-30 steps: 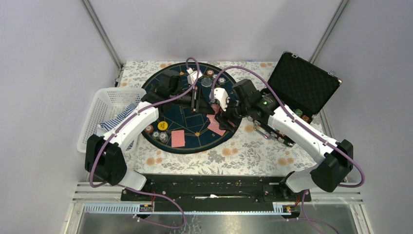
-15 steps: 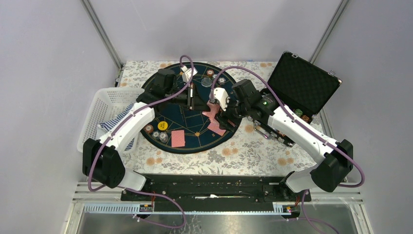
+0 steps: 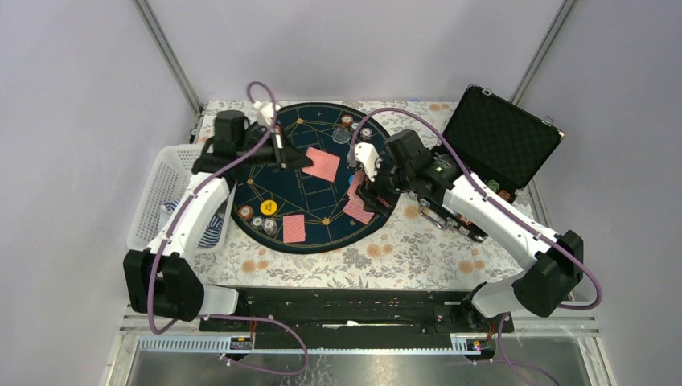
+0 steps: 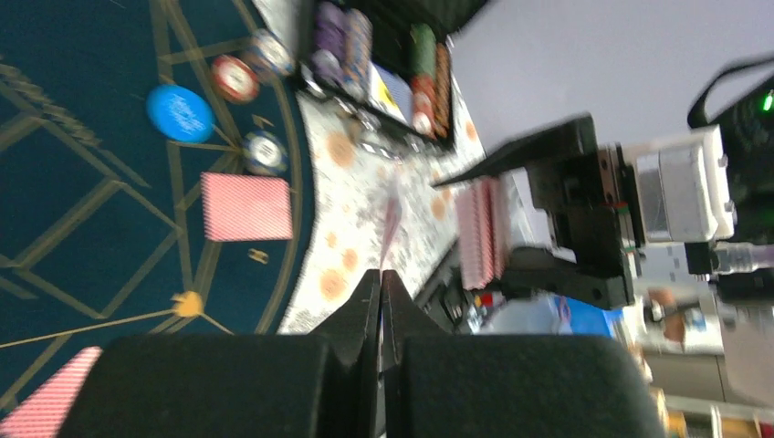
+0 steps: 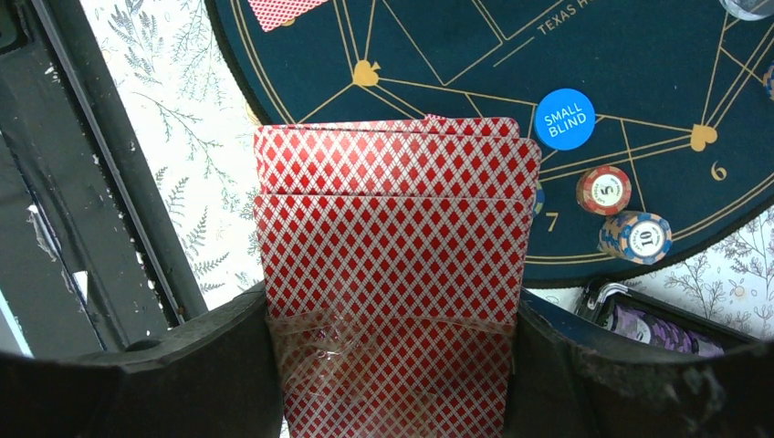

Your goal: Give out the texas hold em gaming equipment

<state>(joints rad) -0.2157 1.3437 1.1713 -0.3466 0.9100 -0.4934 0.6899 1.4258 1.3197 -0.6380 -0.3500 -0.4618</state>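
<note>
A dealt card [image 3: 293,227] lies face down at the near edge of the mat [image 3: 281,189]. At right, the right gripper [image 5: 394,342] is clamped on the deck [image 5: 394,228], which is best held level. Farther left, the left gripper [image 4: 381,283] has its fingers pressed together on the held card [image 3: 322,163]. It should probably lower the card flat onto an unfilled seat before letting go.

Fanned stack of red diamond-backed playing cards [image 5: 392,265]: gripped, backs showing. Single red-backed card [image 3: 322,163] flat on round dark-blue mat [image 3: 314,197], another card [image 3: 294,228] at near edge. Round yellow button [image 3: 269,207] beside striped-edge chips [image 3: 257,222]. Round blue button [image 5: 564,119] near red chip [image 5: 603,190].
</note>
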